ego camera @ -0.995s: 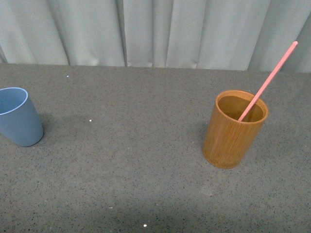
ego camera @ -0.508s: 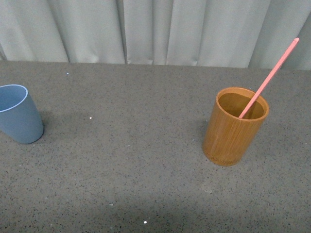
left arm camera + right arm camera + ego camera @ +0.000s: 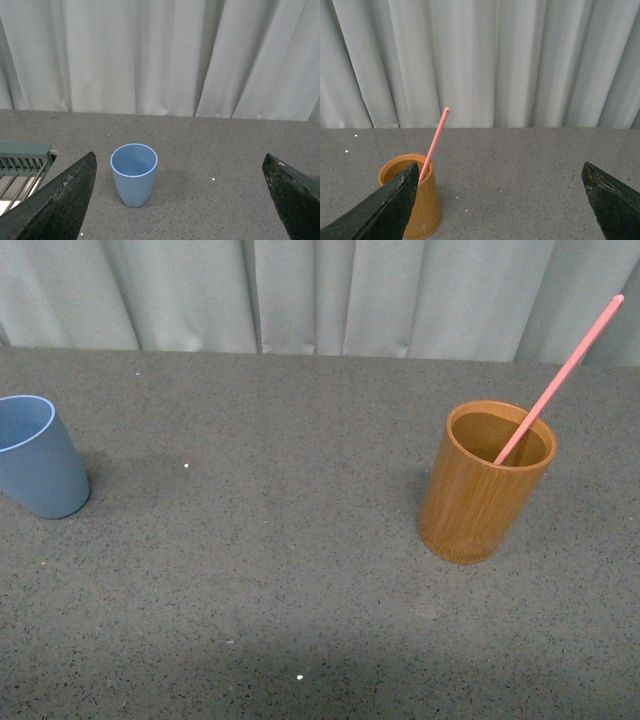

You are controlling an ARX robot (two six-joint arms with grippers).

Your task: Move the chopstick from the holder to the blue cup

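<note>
The orange-brown holder [image 3: 487, 483] stands upright on the grey table at the right. The pink-red chopstick [image 3: 560, 378] stands in it, leaning up to the right. The blue cup [image 3: 36, 456] stands at the far left edge of the front view, empty. Neither gripper shows in the front view. In the left wrist view the open left gripper [image 3: 185, 200] faces the blue cup [image 3: 133, 174], which stands ahead of it near one finger. In the right wrist view the open right gripper [image 3: 505, 200] faces the table, with the holder [image 3: 416, 200] and the chopstick [image 3: 434, 144] ahead beside one finger.
A grey-white curtain [image 3: 320, 295] hangs behind the table's far edge. The grey speckled table top [image 3: 280, 570] lies between cup and holder. A pale green grille [image 3: 22, 160] shows at the table's edge in the left wrist view.
The front view has shifted: the cup, the holder and the table's far edge sit higher in the picture than before. The chopstick still stands in the holder.
</note>
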